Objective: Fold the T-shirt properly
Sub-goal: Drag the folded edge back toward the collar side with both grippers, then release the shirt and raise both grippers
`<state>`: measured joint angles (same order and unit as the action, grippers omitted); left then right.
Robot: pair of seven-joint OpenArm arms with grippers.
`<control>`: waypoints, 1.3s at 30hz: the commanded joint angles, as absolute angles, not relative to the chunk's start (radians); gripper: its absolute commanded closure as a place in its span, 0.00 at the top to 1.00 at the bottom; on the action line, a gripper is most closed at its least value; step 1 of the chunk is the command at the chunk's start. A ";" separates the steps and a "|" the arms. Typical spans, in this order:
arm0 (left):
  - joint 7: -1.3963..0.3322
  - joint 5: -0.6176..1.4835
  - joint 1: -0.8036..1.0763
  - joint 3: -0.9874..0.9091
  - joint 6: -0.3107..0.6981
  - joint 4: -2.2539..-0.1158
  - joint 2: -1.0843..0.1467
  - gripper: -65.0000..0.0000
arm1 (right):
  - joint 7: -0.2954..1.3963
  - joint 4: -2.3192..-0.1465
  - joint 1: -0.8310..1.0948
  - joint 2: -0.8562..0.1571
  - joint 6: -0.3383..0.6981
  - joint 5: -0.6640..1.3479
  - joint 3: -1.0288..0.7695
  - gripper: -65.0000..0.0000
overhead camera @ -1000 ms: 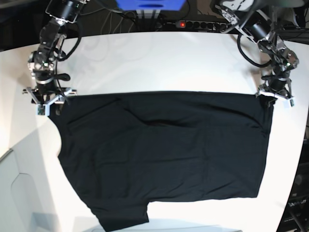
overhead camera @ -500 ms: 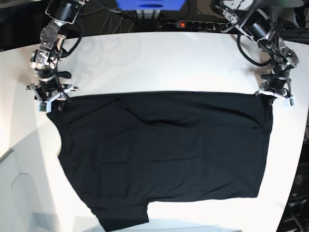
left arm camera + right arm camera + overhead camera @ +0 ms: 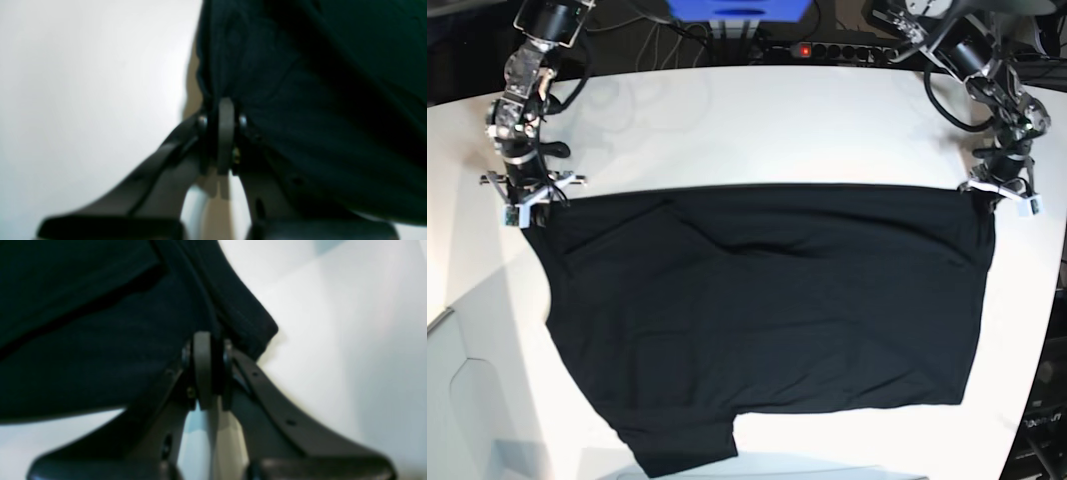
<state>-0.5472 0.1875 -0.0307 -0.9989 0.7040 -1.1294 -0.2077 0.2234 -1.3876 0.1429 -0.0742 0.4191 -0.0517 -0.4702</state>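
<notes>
The black T-shirt (image 3: 767, 320) lies spread flat on the white table (image 3: 757, 120), plain side up, with one sleeve (image 3: 682, 455) reaching the near edge. My right gripper (image 3: 530, 203) is at the shirt's far left corner in the base view. In the right wrist view it (image 3: 206, 340) is shut on a pinch of the shirt's hemmed edge (image 3: 247, 323). My left gripper (image 3: 999, 195) is at the far right corner. The left wrist view shows it (image 3: 226, 110) shut on black cloth (image 3: 300, 100) too. The shirt's far edge runs straight between the two grippers.
A power strip with a red light (image 3: 827, 48), a blue box (image 3: 737, 10) and cables sit behind the table's far edge. The table's rounded edge runs close to the shirt on the right (image 3: 1037, 330) and at the near left (image 3: 487, 300).
My right gripper has closed on the shirt's far left corner. Both grippers have shifted slightly toward the far side, drawing the shirt's far edge straighter.
</notes>
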 commanded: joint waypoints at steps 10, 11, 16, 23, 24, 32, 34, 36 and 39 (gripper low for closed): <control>-0.553 0.185 0.050 -1.001 0.698 -1.153 -0.223 0.00 | 0.283 -1.514 0.298 -0.079 0.412 -0.094 -0.478 0.00; -0.553 0.185 0.064 -1.001 0.698 -1.153 -0.223 0.00 | 0.274 -1.535 0.318 -0.077 0.412 -0.093 -0.478 0.00; -0.553 0.185 0.137 -1.001 0.698 -1.155 -0.223 0.00 | 0.255 -1.595 0.400 -0.065 0.412 -0.093 -0.484 0.00; -0.553 0.186 0.246 -1.003 0.698 -1.213 -0.219 0.00 | 0.255 -1.647 0.490 -0.065 0.412 -0.091 -0.486 0.00; -0.553 0.186 0.262 -1.003 0.698 -1.236 -0.205 0.00 | 0.254 -1.656 0.506 -0.065 0.412 -0.091 -0.486 0.00; -0.555 0.186 0.332 -1.099 0.698 -1.426 -0.111 0.00 | 0.254 -1.702 0.588 -0.064 0.412 -0.091 -0.489 0.00; -0.555 0.186 0.332 -1.112 0.698 -1.429 -0.105 0.00 | 0.254 -1.715 0.607 -0.054 0.412 -0.091 -0.496 0.00; -0.555 0.183 0.332 -1.112 0.698 -1.429 -0.105 0.00 | 0.254 -1.733 0.615 -0.033 0.412 -0.091 -0.518 0.00; -0.555 0.185 0.332 -1.112 0.698 -1.428 -0.104 0.00 | 0.254 -1.750 0.618 -0.012 0.414 -0.093 -0.542 0.00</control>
<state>-0.5426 0.2070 0.3237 -1.1042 0.7189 -1.4166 -0.0883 0.2581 -1.7344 0.6056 -0.0025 0.4221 -0.0750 -0.5293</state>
